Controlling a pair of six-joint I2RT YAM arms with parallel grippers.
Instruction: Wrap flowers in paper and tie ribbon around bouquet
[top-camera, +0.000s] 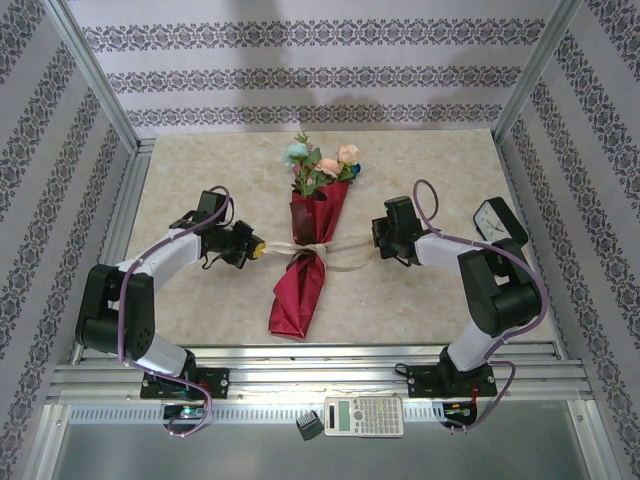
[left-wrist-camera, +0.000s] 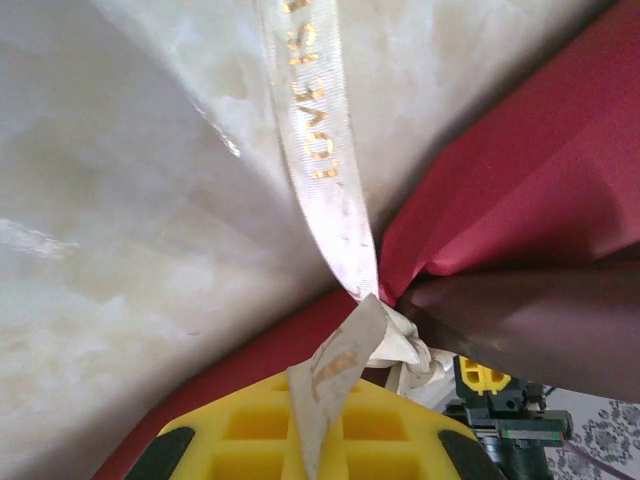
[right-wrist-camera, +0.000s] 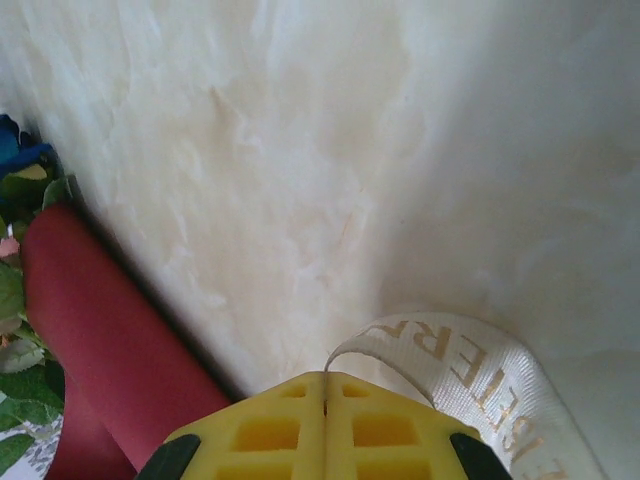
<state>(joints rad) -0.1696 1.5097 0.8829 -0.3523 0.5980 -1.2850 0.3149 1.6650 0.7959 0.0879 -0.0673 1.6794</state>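
1. Top view: The bouquet (top-camera: 305, 270) lies lengthwise down the middle of the marble table (top-camera: 200, 170). Its flowers (top-camera: 322, 165) are at the far end, and the narrow end of the red paper (top-camera: 297, 300) cone points to the near edge. A cream ribbon (top-camera: 315, 248) is knotted round its waist. The left arm rises from its base at the near left, folds at the elbow, and its forearm reaches rightward, low over the table. The left gripper (top-camera: 256, 248) sits just beside the waist, on the bouquet's left. The right arm mirrors this pose, with its elbow out to the right and its forearm reaching leftward. The right gripper (top-camera: 375, 245) is near the waist on the other side. A calculator (top-camera: 365, 415) rests on the near rail.

2. Left wrist view: The yellow fingers (left-wrist-camera: 230, 430) are clenched on a tail of ribbon that passes between them. Just past the fingertips is the knot, touching the paper (left-wrist-camera: 540, 200). Another strand of ribbon (left-wrist-camera: 320, 150), with gold letters, runs away across the table.

3. Right wrist view: The yellow fingers (right-wrist-camera: 260, 430) are pressed together, grasping the ribbon (right-wrist-camera: 470, 375). A gold-lettered strand curls out from their seam toward the lower right. The rolled paper (right-wrist-camera: 100, 340) lies to the left, apart from the fingertips. Green leaves and a blue bloom of the flowers (right-wrist-camera: 12, 300) show at the left edge.
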